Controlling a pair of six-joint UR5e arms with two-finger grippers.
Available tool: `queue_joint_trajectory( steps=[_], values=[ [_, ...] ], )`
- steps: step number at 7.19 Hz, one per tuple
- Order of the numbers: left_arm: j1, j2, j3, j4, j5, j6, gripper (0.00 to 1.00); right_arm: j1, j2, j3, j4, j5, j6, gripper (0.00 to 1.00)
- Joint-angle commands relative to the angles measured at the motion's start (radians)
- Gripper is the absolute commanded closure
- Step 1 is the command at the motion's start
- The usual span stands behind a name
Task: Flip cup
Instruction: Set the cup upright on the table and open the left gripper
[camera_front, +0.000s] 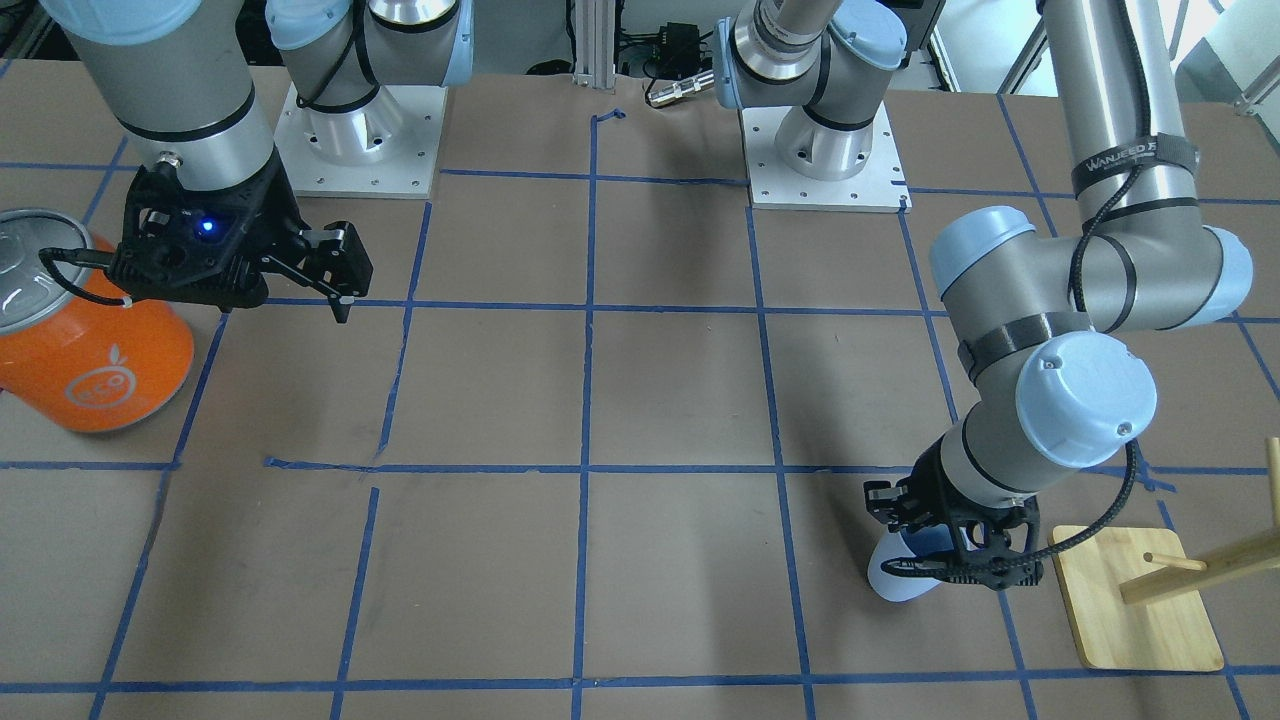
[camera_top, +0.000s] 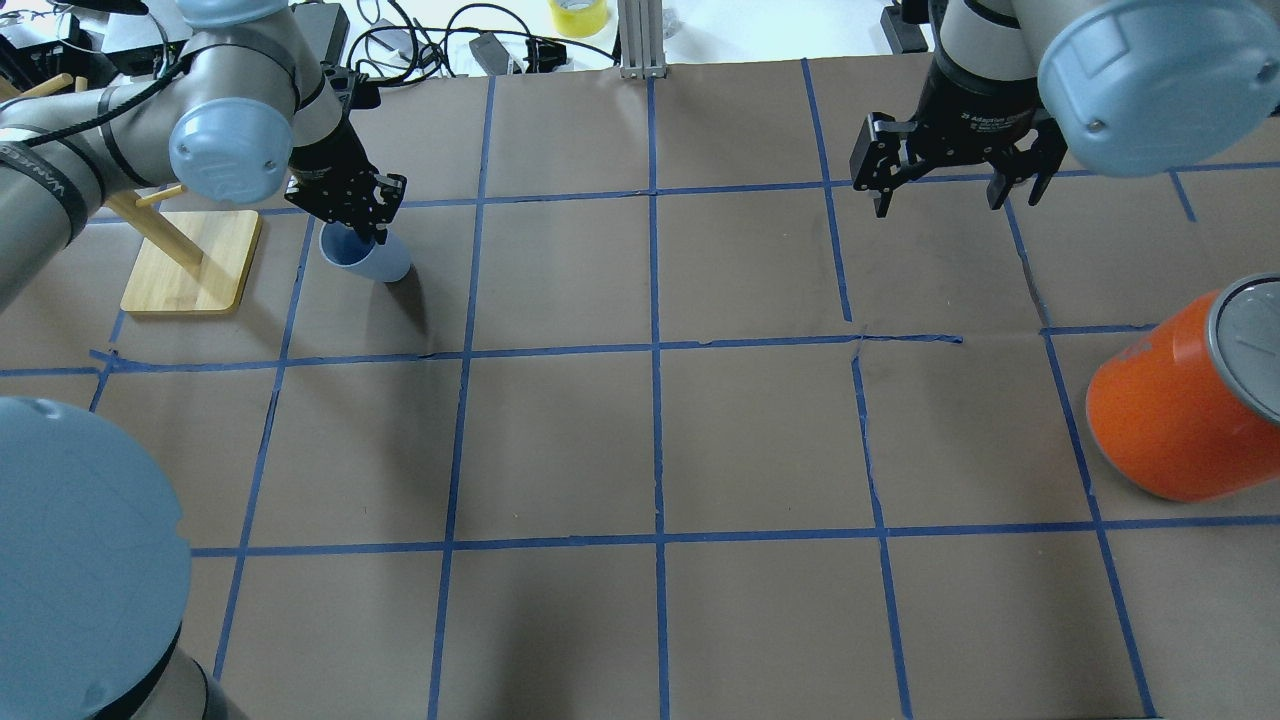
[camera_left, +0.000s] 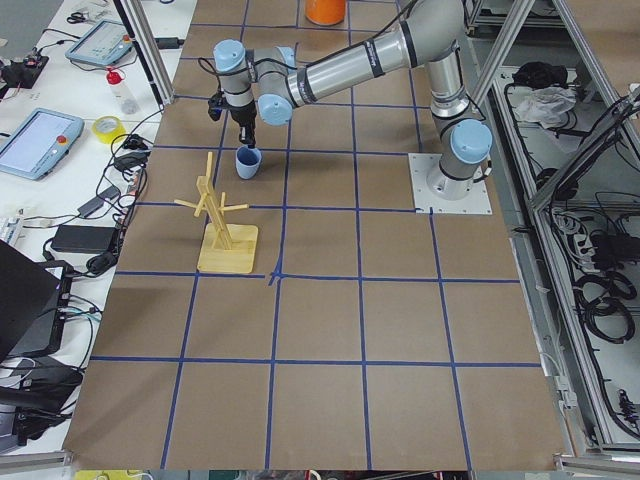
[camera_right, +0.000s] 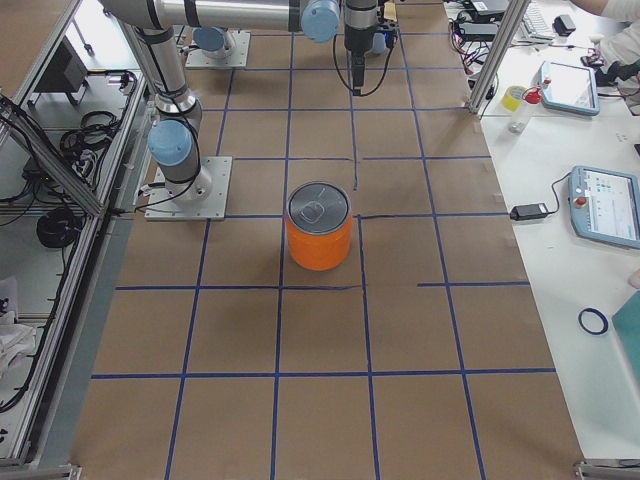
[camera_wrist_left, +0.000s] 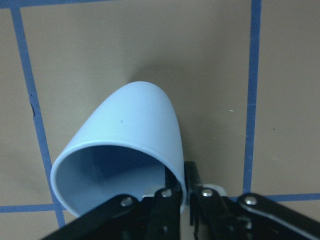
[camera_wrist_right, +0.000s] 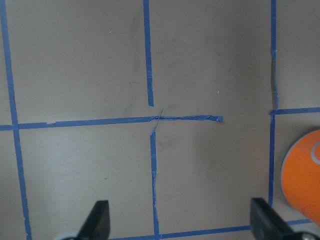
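The pale blue cup is upright, its open mouth towards the left wrist camera. My left gripper is shut on its rim, one finger inside and one outside. In the overhead view the cup hangs under the left gripper at the far left, beside the wooden stand. It also shows in the front view below the left gripper. I cannot tell whether the cup's base touches the table. My right gripper is open and empty above the table at the far right.
A large orange can with a silver top stands at the right edge, near the right gripper. A wooden peg stand on a flat base stands just left of the cup. Blue tape lines grid the brown table.
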Motion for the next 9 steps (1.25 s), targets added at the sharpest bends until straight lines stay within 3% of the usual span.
queue_joint_trajectory(
  steps=[1,3,6,9],
  values=[
    [-0.005,0.006,0.003,0.006,0.0,-0.004,0.04,-0.001,0.001,0.001,-0.002,0.0,-0.003,0.0],
    [-0.045,0.093,0.018,-0.047,0.0,-0.03,0.0,-0.001,0.001,0.001,-0.002,0.0,-0.001,0.0],
    [-0.108,0.312,0.07,-0.296,0.015,-0.064,0.0,-0.001,-0.001,0.001,0.002,-0.002,0.0,0.0],
    [-0.18,0.495,-0.079,-0.342,0.028,-0.064,0.03,0.002,-0.001,0.001,-0.001,-0.002,0.002,0.0]
  ],
)
